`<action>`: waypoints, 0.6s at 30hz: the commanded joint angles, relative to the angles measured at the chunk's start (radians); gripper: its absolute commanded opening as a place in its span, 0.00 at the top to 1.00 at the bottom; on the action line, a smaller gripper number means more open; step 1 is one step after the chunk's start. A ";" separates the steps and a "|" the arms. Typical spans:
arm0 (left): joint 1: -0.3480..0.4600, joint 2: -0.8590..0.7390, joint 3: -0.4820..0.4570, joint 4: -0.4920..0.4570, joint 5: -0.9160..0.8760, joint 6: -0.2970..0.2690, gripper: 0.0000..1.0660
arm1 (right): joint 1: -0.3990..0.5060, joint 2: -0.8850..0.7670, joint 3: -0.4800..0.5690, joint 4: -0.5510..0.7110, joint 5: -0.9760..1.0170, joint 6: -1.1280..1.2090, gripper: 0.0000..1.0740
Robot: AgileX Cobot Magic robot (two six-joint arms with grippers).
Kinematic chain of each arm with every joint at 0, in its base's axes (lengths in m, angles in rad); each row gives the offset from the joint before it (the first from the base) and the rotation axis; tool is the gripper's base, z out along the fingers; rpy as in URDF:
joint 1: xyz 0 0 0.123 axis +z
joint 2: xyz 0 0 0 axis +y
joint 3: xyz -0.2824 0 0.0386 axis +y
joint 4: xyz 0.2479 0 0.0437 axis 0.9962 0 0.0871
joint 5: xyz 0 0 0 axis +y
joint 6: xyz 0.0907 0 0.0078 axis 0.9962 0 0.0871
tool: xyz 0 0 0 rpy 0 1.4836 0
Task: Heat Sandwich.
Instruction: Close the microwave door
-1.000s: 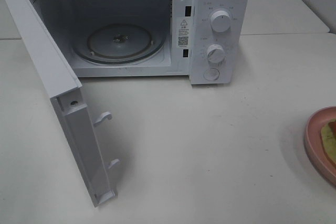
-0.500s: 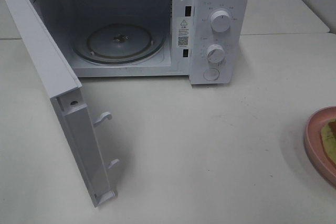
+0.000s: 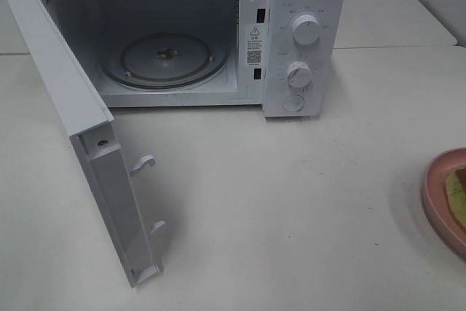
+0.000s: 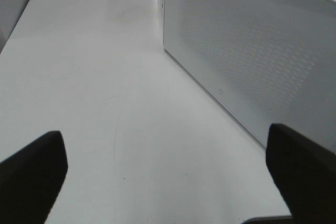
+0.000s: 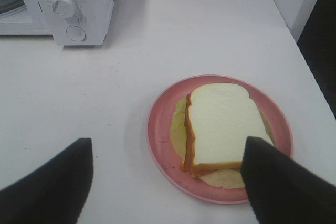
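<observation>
Exterior high: microwave (image 3: pixel 306 5) warning sticker (image 3: pixel 254 33) and QR label (image 3: pixel 253 56), print probably illegible.

A small white sticker (image 3: pixel 254 44) is seen on the front frame of the microwave (image 3: pixel 306 5), just right of the open cavity; a warning triangle and a square code are carried on it, but its print is too small to be read. Faint scale marks are printed around the upper knob (image 3: pixel 306 29) and the lower knob (image 3: pixel 299 74), and none can be made out.
</observation>
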 commanded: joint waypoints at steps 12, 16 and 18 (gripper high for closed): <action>-0.007 0.257 0.043 0.009 -0.317 0.003 0.34 | -0.005 -0.030 0.002 -0.001 -0.015 -0.008 0.29; -0.007 0.313 0.098 0.009 -0.448 0.003 0.51 | -0.005 -0.030 0.002 -0.001 -0.015 -0.008 0.29; -0.007 0.329 0.110 0.009 -0.478 0.003 0.55 | -0.005 -0.030 0.002 -0.001 -0.015 -0.008 0.29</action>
